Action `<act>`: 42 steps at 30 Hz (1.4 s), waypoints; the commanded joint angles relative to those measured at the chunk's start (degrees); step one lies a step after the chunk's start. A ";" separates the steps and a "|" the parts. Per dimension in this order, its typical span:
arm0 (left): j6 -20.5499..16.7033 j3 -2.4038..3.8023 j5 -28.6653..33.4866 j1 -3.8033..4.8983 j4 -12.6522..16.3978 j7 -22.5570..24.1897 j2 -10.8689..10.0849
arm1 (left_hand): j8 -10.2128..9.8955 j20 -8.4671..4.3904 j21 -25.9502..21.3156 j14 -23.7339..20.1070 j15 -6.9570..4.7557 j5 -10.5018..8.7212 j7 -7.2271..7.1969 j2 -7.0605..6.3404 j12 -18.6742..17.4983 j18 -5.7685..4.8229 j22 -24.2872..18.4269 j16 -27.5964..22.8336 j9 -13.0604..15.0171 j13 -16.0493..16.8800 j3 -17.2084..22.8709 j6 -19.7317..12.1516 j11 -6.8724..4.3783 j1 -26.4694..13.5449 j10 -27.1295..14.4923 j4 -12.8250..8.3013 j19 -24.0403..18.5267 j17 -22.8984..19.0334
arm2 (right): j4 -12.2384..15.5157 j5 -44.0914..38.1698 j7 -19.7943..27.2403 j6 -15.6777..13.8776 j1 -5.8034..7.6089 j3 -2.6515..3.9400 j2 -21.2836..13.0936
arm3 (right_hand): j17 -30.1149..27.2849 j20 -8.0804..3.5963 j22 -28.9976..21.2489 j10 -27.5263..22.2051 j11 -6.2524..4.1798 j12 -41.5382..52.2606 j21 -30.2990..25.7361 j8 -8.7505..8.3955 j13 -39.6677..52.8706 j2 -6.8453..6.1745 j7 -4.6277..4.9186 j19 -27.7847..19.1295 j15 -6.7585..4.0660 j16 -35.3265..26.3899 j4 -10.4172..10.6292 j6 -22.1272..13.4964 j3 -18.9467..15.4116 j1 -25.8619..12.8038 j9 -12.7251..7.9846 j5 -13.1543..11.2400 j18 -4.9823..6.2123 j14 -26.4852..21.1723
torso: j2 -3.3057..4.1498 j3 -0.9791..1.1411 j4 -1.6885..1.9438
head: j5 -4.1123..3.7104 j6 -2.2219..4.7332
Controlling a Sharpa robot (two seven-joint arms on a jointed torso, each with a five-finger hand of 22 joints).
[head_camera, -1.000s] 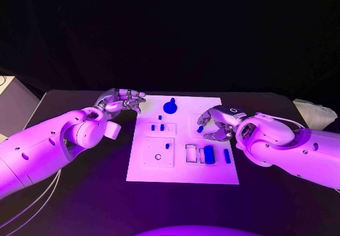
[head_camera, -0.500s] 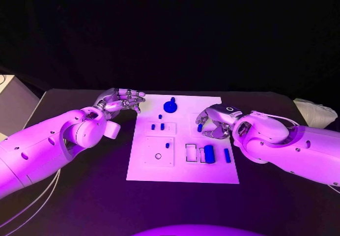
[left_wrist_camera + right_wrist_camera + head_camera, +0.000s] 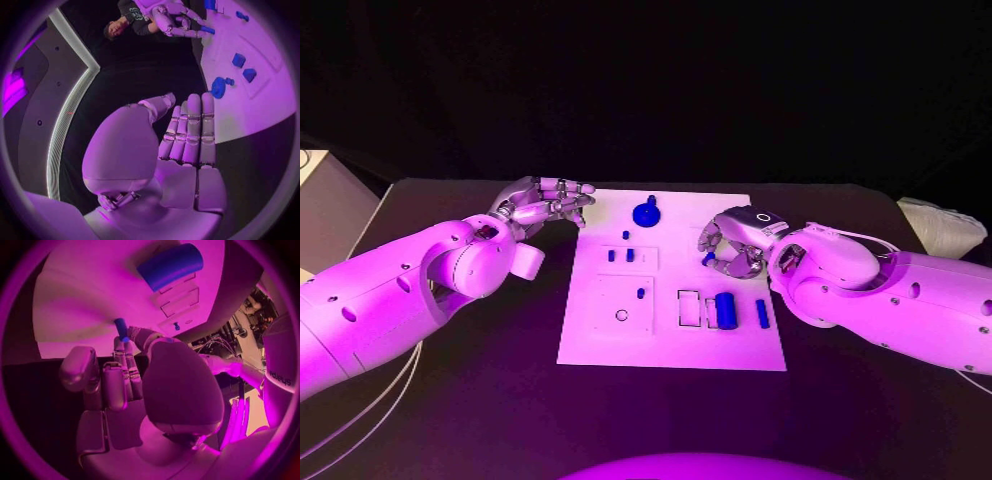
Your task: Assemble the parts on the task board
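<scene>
Black table [image 3: 473, 400]; small blue part [image 3: 708, 259] pinched at right hand [image 3: 737, 246] fingertips.

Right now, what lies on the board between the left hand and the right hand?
In the head view, the large round blue part sits on the task board between the left hand and the right hand.

A black table [image 3: 473, 400] carries the white task board [image 3: 668, 350] at its middle.
</scene>
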 commanded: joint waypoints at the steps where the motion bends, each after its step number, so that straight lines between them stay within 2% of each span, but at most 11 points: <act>1: 1.01 0.04 -0.15 -0.01 0.08 0.28 0.02 | -0.21 -0.11 -0.24 0.38 0.09 0.16 0.12 0.52 0.40 0.84 -0.07 -0.36 -0.09 -0.09 -0.30 -0.45 -0.06 0.23 -0.32 -0.02 0.33 -0.05 | -0.14 -1.48 -0.30 0.78 -0.18 -0.09 0.19 | 0.32 -0.44 0.49 1.95 -0.63 0.41 0.66 0.64 0.76 0.09 -0.25 0.99 -0.74 0.46 -0.36 1.12 0.93 0.14 0.41 -0.31 -0.93 2.60 | -0.03 0.01 -0.03 | 0.01 -0.08; 7: 1.07 0.04 -0.15 -0.01 0.08 0.19 0.00 | -0.21 -0.11 -0.24 0.38 0.09 0.16 0.12 0.52 0.40 0.84 -0.07 -0.36 -0.09 -0.09 -0.30 -0.45 -0.06 0.23 -0.32 -0.02 0.33 -0.05 | -0.50 -2.35 -0.75 1.36 -0.36 -0.16 0.50 | 0.45 -0.58 0.72 2.58 -0.79 0.31 0.89 0.95 0.90 0.20 -0.37 1.04 -0.88 0.54 -0.63 1.58 1.28 0.13 0.64 -0.43 -0.97 2.63 | -0.01 0.00 -0.04 | 0.00 -0.17; 12: 1.10 0.04 -0.15 -0.01 0.07 0.09 -0.04 | -0.21 -0.10 -0.30 0.39 0.10 0.16 0.13 0.57 0.44 0.84 -0.12 -0.37 -0.10 -0.10 -0.32 -0.44 -0.05 0.18 -0.35 0.06 0.33 -0.05 | -0.81 -3.09 -0.94 1.22 -0.55 -0.21 0.77 | 0.26 -0.51 0.64 1.31 -0.30 -1.28 0.64 0.85 0.60 -0.56 -0.08 0.94 -0.58 0.43 -0.87 1.21 1.72 -0.56 0.81 -0.36 -1.01 2.57 | 0.01 -0.03 0.00 | -0.03 -0.19; 16: 1.09 0.04 -0.15 -0.01 0.07 0.02 -0.05 | -0.21 -0.09 -0.34 0.39 0.11 0.15 0.14 0.59 0.46 0.83 -0.15 -0.39 -0.11 -0.11 -0.34 -0.44 -0.04 0.11 -0.38 0.14 0.33 -0.06 | -1.02 -3.63 -1.12 1.17 -0.73 -0.25 0.98 | 0.31 -0.49 0.59 1.17 -0.24 -1.47 0.56 0.83 0.57 -0.60 -0.03 0.91 -0.52 0.45 -0.89 1.13 1.81 -0.63 0.82 -0.35 -1.00 2.58 | -0.01 -0.04 0.02 | -0.02 -0.28; 25: 1.13 0.04 -0.15 -0.01 0.05 -0.05 -0.08 | -0.22 -0.07 -0.39 0.38 0.13 0.15 0.14 0.61 0.48 0.83 -0.18 -0.40 -0.11 -0.12 -0.36 -0.45 -0.03 0.05 -0.41 0.21 0.33 -0.06 | -1.59 -5.01 -1.70 1.41 -1.00 -0.33 1.31 | 0.43 -0.40 0.72 1.22 -0.16 -2.12 0.60 0.95 0.54 -0.17 0.07 0.86 -0.43 0.52 -1.71 1.14 2.89 0.00 1.05 -0.39 -1.01 2.58 | -0.04 -0.02 -0.02 | 0.04 -0.39; 26: 1.14 0.04 -0.15 -0.01 0.05 -0.05 -0.08 | -0.22 -0.06 -0.45 0.38 0.14 0.16 0.15 0.65 0.50 0.82 -0.22 -0.42 -0.12 -0.13 -0.38 -0.45 -0.03 -0.03 -0.44 0.30 0.33 -0.06 | -1.65 -5.14 -1.76 1.42 -1.03 -0.34 1.35 | 0.41 -0.39 0.82 1.27 -0.13 -2.21 0.71 0.96 0.55 -0.15 0.10 0.88 -0.42 0.50 -1.83 1.12 3.06 0.04 1.09 -0.64 -1.03 2.57 | -0.03 -0.02 -0.01 | 0.02 -0.38; 27: 1.15 0.04 -0.15 -0.01 0.05 -0.06 -0.08 | -0.22 -0.06 -0.45 0.38 0.14 0.16 0.15 0.65 0.50 0.82 -0.22 -0.42 -0.12 -0.13 -0.38 -0.45 -0.03 -0.03 -0.44 0.30 0.33 -0.06 | -1.70 -5.27 -1.83 1.44 -1.06 -0.35 1.40 | 0.41 -0.32 0.92 1.42 -0.05 -2.58 0.76 0.97 0.57 -0.03 0.13 0.86 -0.41 0.50 -2.15 1.03 3.92 0.06 1.20 -2.33 -1.04 2.56 | -0.02 -0.01 -0.01 | 0.02 -0.38; 36: 1.18 0.04 -0.15 -0.01 0.03 -0.11 -0.10 | -0.22 -0.03 -0.55 0.38 0.16 0.16 0.15 0.71 0.54 0.82 -0.30 -0.43 -0.13 -0.14 -0.41 -0.45 -0.02 -0.14 -0.49 0.46 0.33 -0.06 | -1.96 -5.78 -2.13 1.52 -1.25 -0.42 1.58 | 0.40 -0.34 1.02 1.83 -0.14 -2.83 0.79 1.09 0.65 0.14 0.16 0.84 -0.41 0.49 -2.80 1.14 4.99 0.37 1.37 -2.56 -1.01 2.55 | -0.01 -0.01 -0.02 | 0.04 -0.41; 40: 1.20 0.04 -0.15 -0.02 0.02 -0.12 -0.10 | -0.22 -0.03 -0.55 0.38 0.16 0.16 0.15 0.71 0.54 0.82 -0.30 -0.43 -0.13 -0.14 -0.41 -0.45 -0.02 -0.14 -0.49 0.46 0.33 -0.06 | -1.86 -6.16 -2.42 1.03 -1.31 -0.44 1.58 | 0.52 -0.42 1.25 3.07 -0.37 -2.59 0.99 1.40 0.95 0.61 0.09 0.85 -0.58 0.56 -3.47 1.55 5.77 0.57 1.64 -2.46 -1.01 2.57 | -0.01 -0.02 -0.01 | 0.03 -0.45; 42: 1.22 0.04 -0.14 -0.02 0.02 -0.12 -0.09 | -0.22 -0.02 -0.61 0.38 0.17 0.16 0.15 0.77 0.57 0.82 -0.34 -0.44 -0.14 -0.15 -0.41 -0.45 -0.02 -0.20 -0.51 0.55 0.33 -0.06 | -1.75 -6.39 -2.53 0.48 -1.36 -0.44 1.55 | 0.69 -0.67 1.64 5.19 -0.86 -1.82 1.40 1.74 1.54 1.36 -0.12 0.93 -0.97 0.66 -4.44 2.06 6.29 1.12 1.93 -2.63 -1.02 2.61 | -0.04 -0.03 -0.01 | 0.04 -0.48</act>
